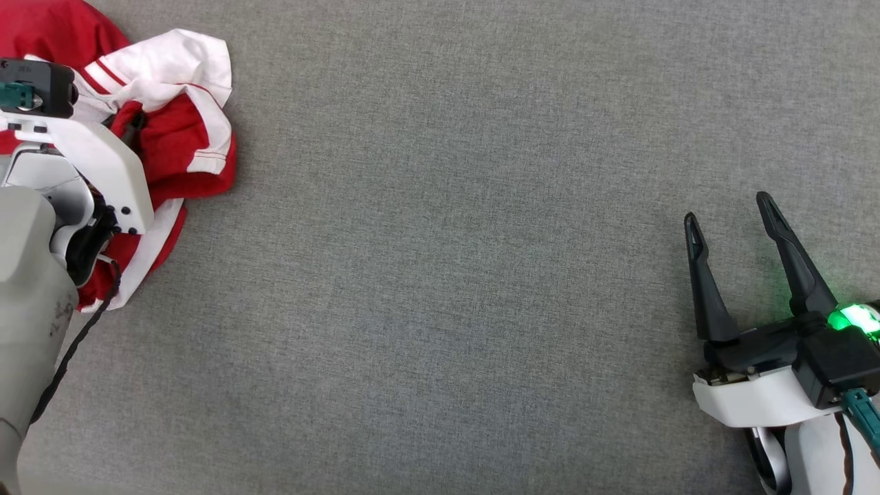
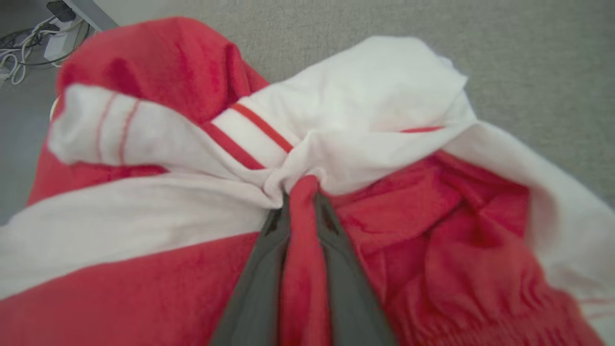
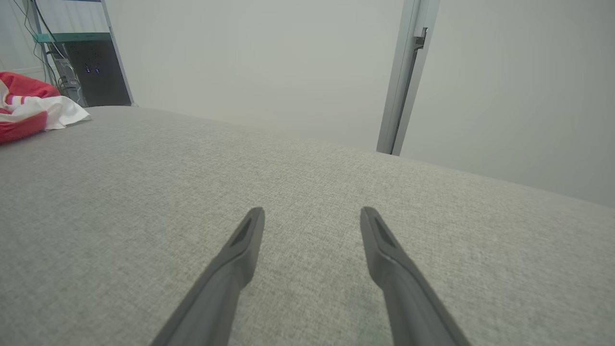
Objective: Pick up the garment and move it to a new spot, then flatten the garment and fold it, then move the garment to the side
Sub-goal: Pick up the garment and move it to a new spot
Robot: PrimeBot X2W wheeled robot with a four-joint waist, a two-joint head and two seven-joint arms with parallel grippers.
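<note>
Garment (image 1: 172, 130) on table's (image 1: 447, 275) far left, perhaps overhanging.

A grey woven surface (image 1: 447, 275) spans the head view. In the right wrist view, a pale wall (image 3: 259, 62) is behind it, a metal post (image 3: 401, 81) at upper right, and a dark box (image 3: 98, 72) at upper left. White cables (image 2: 19, 57) lie at the upper left of the left wrist view.
</note>
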